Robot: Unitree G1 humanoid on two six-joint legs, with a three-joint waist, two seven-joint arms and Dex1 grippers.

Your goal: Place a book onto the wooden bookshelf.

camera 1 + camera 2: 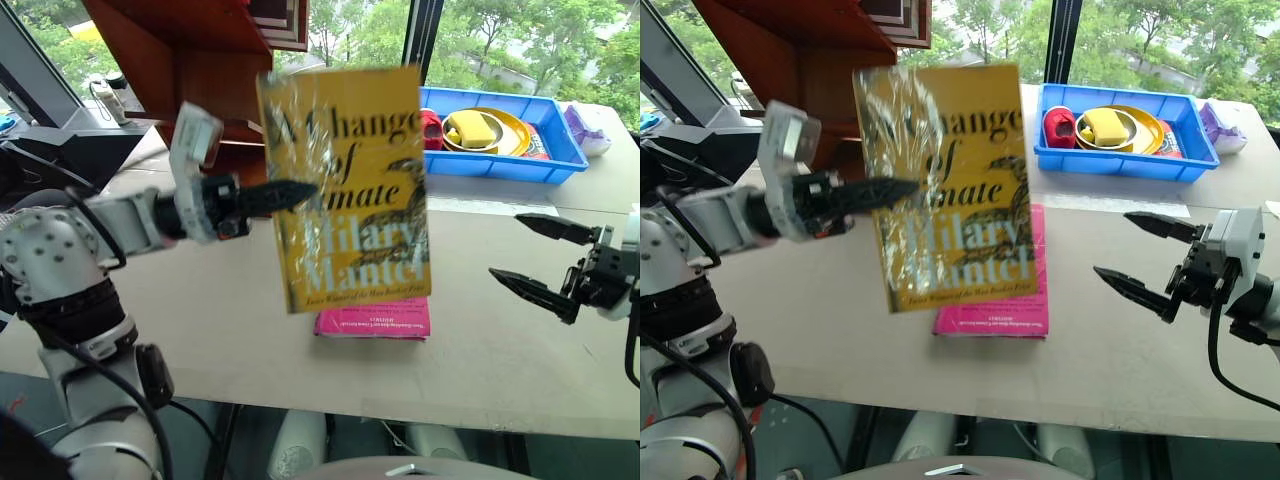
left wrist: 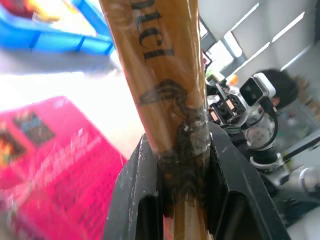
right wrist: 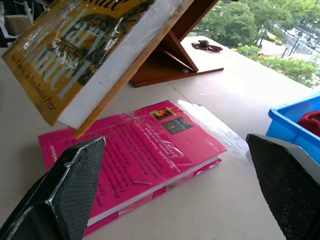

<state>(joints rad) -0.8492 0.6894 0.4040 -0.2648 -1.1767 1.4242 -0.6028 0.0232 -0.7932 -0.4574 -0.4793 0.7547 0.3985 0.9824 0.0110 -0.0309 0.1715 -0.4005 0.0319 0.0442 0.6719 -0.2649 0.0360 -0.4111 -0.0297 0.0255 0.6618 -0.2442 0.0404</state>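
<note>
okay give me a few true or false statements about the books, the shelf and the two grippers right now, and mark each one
1. The left gripper is shut on the yellow book, holding it above the table. True.
2. The pink book stands on the wooden bookshelf. False: it lies flat on the table.
3. The right gripper is open, holding nothing. True.
4. The blue tray is empty. False: it holds a yellow dish and a red item.
5. The yellow book is already on the shelf. False: it is in the air, in front of the shelf.
</note>
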